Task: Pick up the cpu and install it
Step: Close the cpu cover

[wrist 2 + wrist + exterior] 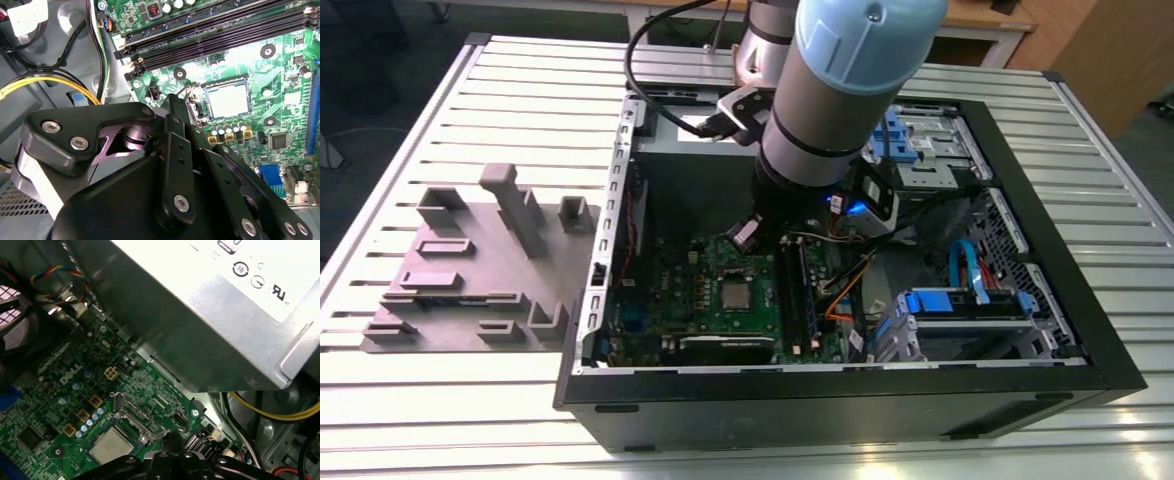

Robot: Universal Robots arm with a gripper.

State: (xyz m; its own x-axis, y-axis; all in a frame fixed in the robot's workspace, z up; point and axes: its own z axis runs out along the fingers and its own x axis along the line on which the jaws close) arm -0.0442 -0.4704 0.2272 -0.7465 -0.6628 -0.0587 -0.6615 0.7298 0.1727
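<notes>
Tool [172,107] close to lens in second wrist view, black linkages hanging above board [260,125], fingertip just beside socket [200,107]; grip shut and empty. Cpu [228,98] seated flat in socket, silvery top exposed, also seen in first wrist view [111,445] and exterior view [738,296] inside case [1067,340] on counter [480,400]. Judged step: placement done, securing pending; calls for clearance from socket frame and nearby cables [60,82].

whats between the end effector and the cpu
In the second wrist view, the socket's metal latch frame lies between the end effector and the cpu.
</notes>
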